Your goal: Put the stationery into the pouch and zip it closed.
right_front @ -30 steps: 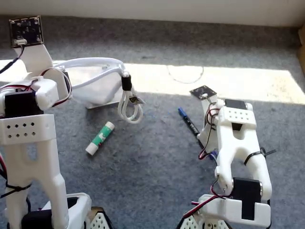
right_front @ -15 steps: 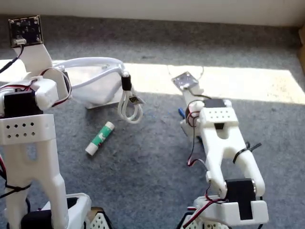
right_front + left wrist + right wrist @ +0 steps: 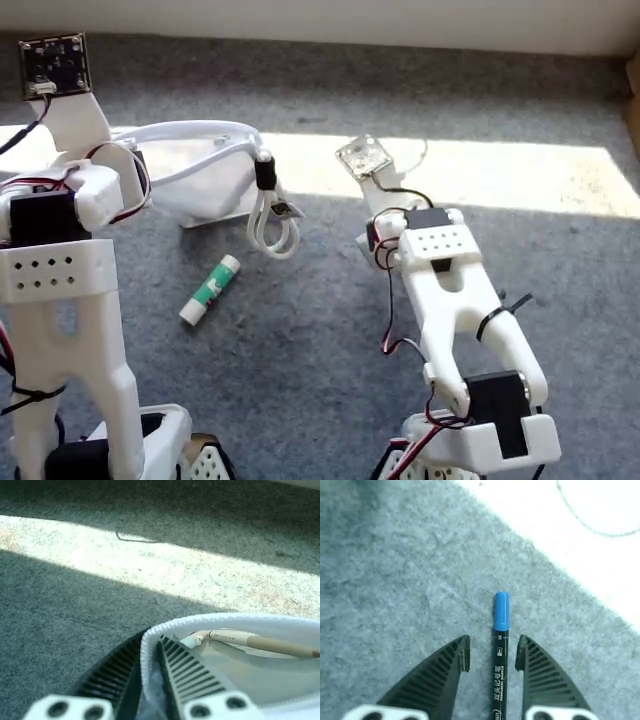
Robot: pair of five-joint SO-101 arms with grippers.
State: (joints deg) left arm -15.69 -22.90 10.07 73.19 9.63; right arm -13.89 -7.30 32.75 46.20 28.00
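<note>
The white pouch (image 3: 205, 170) lies open at the far left of the grey carpet. My left gripper (image 3: 152, 645) is shut on the pouch's rim (image 3: 225, 622). Inside lie a beige pen (image 3: 260, 642) and something teal (image 3: 190, 641). A green and white glue stick (image 3: 210, 290) lies on the carpet in front of the pouch. My right gripper (image 3: 492, 650) is open and straddles a black marker (image 3: 500, 655) with a blue cap, a finger on each side. In the high view the right arm (image 3: 440, 270) covers that marker.
A white cord loop (image 3: 272, 225) hangs off the pouch's zip end, near the glue stick. A thin wire loop (image 3: 400, 165) lies in the sunlit strip (image 3: 520, 175) beyond the right arm. Bare carpet (image 3: 300, 380) lies between the two arm bases.
The right arm has swung left and away from its base, and now covers the marker in the high view. The left arm, pouch and glue stick have not moved.
</note>
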